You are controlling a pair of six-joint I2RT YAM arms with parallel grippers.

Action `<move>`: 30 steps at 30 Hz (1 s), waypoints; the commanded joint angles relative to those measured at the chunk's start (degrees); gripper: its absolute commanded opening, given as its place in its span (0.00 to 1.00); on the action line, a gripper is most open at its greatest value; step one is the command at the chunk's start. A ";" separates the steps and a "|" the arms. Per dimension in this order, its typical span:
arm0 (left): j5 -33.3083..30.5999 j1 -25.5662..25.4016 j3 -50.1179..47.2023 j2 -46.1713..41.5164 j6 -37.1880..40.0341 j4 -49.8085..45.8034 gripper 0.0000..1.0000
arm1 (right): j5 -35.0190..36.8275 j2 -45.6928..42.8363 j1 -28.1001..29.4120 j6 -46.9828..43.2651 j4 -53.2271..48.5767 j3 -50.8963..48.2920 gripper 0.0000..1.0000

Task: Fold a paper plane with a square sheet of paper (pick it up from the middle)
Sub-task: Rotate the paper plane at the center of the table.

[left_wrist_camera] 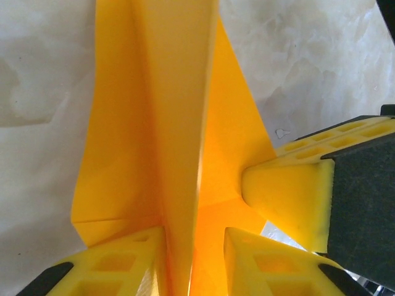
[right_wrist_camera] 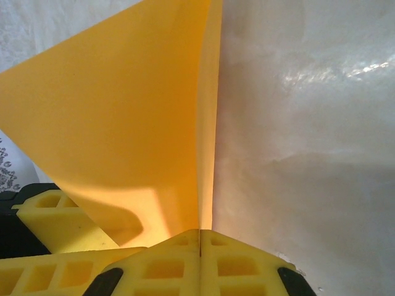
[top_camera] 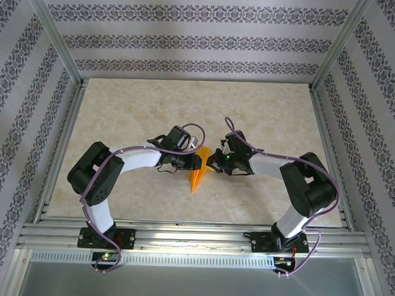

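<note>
Pinching the outer edge of the paper plane's right-hand wing with the right gripper [right_wrist_camera: 200, 237], pads pressed flat together with no gap between. Straddling the upright fold with the left gripper [left_wrist_camera: 194, 253], jaws partly spread: apparently brushing the paper on the 9 o'clock side, standing clear of it on the 3 o'clock side. Judged a loose bracket, not a grip.

In the left wrist view, reaching in from 4 o'clock with a right fingertip [left_wrist_camera: 290, 197] to meet the wing's edge just beside the left fingers.

From above, meeting over the middle of the table [top_camera: 121, 113], with the left gripper [top_camera: 192, 162] at 9 o'clock of the plane [top_camera: 196, 177] and the right gripper [top_camera: 214, 163] at 3 o'clock, both at its wide end. Lying with the long axis from 12 to 6 o'clock, nose toward 6 o'clock and the arm bases. Cannot tell whether resting on the table or lifted just off it. Equally near either arm, yet held by the right alone. For any coming move, best to pull along that 12-to-6 line, to avoid springing the fold open.
</note>
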 commanded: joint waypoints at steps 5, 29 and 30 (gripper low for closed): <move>0.58 -0.51 0.42 0.05 0.38 -3.65 0.32 | -0.36 0.96 -0.28 -0.60 -0.21 -0.27 0.03; 3.97 -0.93 -0.71 0.78 -3.05 -3.46 0.35 | -0.47 0.91 -0.28 -0.23 0.05 -0.18 0.03; 3.90 -1.03 -0.39 0.96 -2.72 -3.82 0.34 | -0.51 0.96 -0.28 -0.26 0.00 -0.18 0.03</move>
